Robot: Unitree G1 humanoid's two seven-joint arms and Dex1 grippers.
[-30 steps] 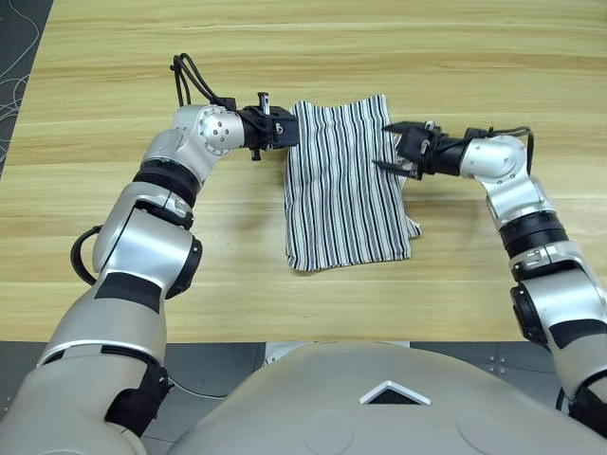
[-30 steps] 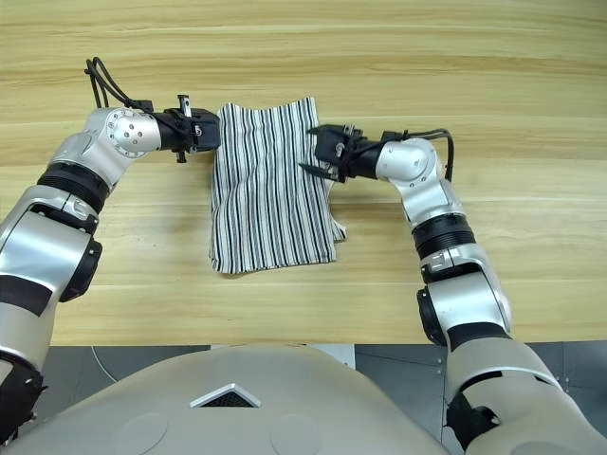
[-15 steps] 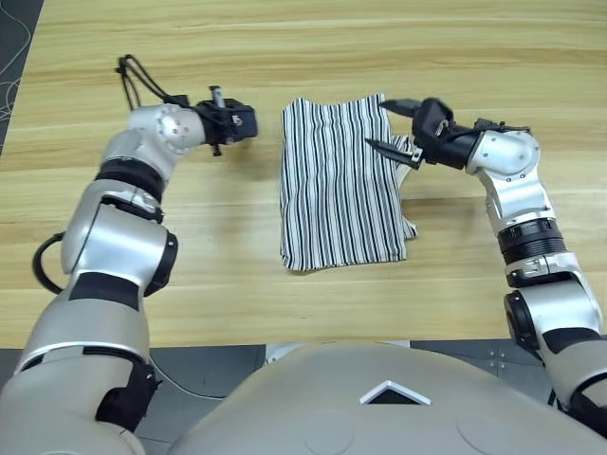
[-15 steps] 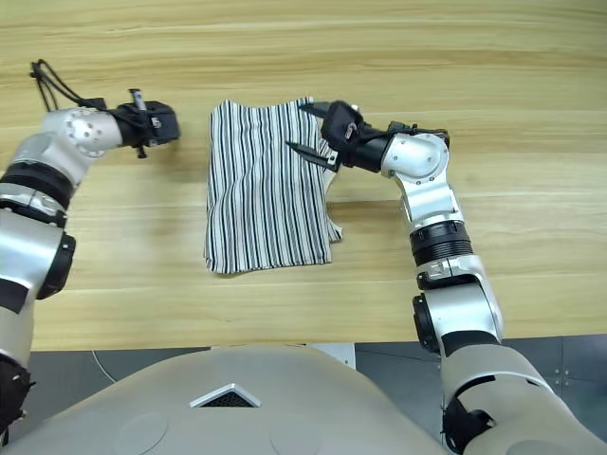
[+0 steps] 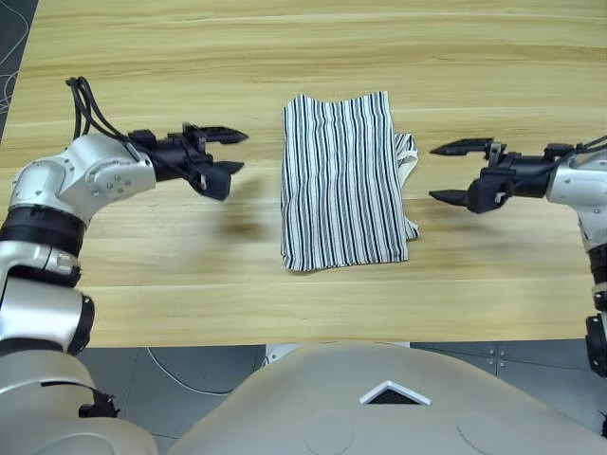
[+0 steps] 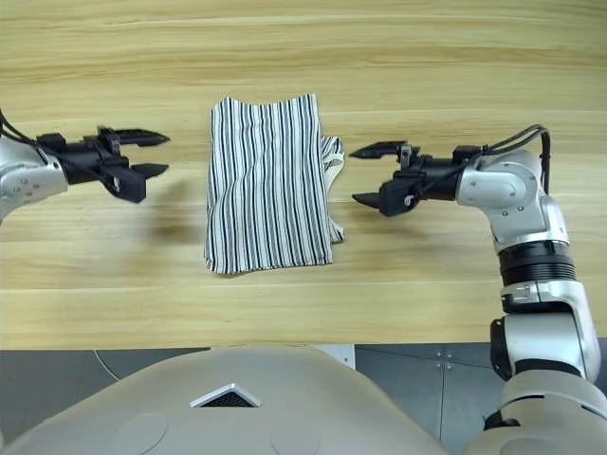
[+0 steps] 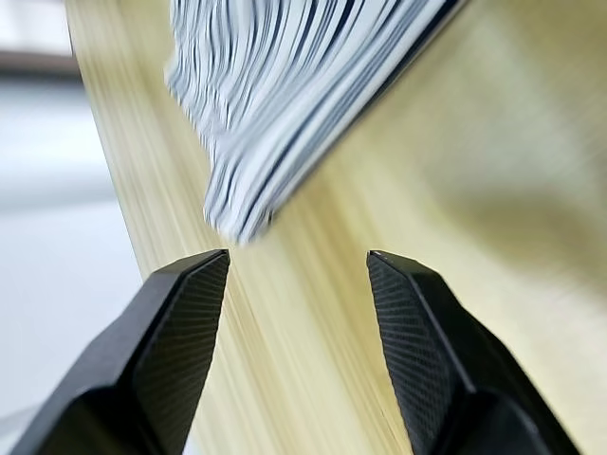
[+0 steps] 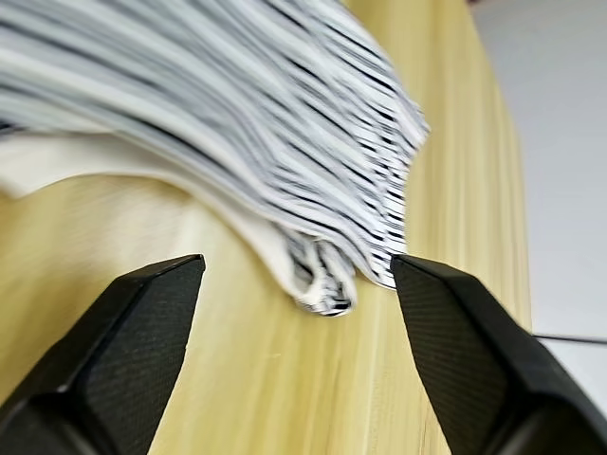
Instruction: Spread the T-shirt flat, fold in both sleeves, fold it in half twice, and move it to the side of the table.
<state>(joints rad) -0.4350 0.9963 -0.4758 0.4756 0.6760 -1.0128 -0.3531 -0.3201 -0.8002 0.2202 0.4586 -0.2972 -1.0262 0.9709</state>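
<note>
The black-and-white striped T-shirt (image 5: 343,185) lies folded into a narrow rectangle in the middle of the wooden table (image 5: 303,38), with a white edge (image 5: 409,156) poking out on its right side. My left gripper (image 5: 232,152) hovers open to the left of the shirt, clear of it, nothing between its fingers. My right gripper (image 5: 446,172) is open too, a short way right of the shirt. In the left wrist view the shirt's corner (image 7: 247,204) lies beyond the spread fingers (image 7: 180,322). The right wrist view shows the shirt's bunched edge (image 8: 322,284) ahead.
Bare wood surrounds the shirt on both sides and behind it. The table's front edge (image 5: 285,343) runs close below the shirt; its left edge (image 5: 24,66) meets dark floor at the upper left.
Both grippers have let go of the shirt and drawn outward, the left one to the left, the right one to the right. Both now stand open. The shirt stays folded in place.
</note>
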